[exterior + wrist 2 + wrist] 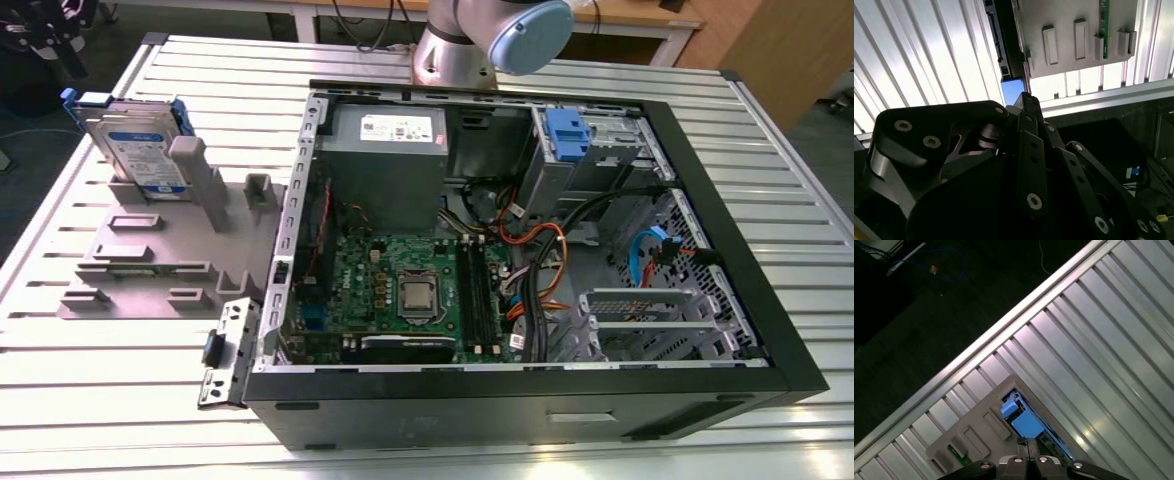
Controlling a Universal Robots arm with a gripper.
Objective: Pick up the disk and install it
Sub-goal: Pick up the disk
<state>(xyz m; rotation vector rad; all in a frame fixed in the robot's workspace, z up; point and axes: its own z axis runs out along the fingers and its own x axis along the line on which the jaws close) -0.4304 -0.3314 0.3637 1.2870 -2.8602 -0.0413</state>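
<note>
The gripper [1026, 100] has its black fingers drawn together to a narrow point with nothing between them, so it holds nothing. In both wrist views it hangs over the blue end tab of the disk [1021, 420], its tip [1026, 442] close to the tab. Whether it touches the tab I cannot tell.

The table [107, 390], a top of slatted metal, carries everything. The case [747, 300] lies on its side with the open face up, taking up the middle and the exterior view's right. The arm [467, 45] rises from the table just behind the case's far wall.

Inside the case, the grey power supply [387, 170] fills the far corner on the exterior view's left. The green board [400, 290] lies flat on the case floor, in front of that box.

Outside the case, just beside its wall on the exterior view's left, a grey holder [134, 265] with several slots rests on the table.

In the exterior view the disk [140, 150] stands upright on its edge in a slot of this holder — outside the case, well apart from it, off its far corner on the exterior view's left. Its white-and-blue label faces the camera.

A blue caddy [567, 135] sits inside the case against the far wall, to the exterior view's right of the power supply.
</note>
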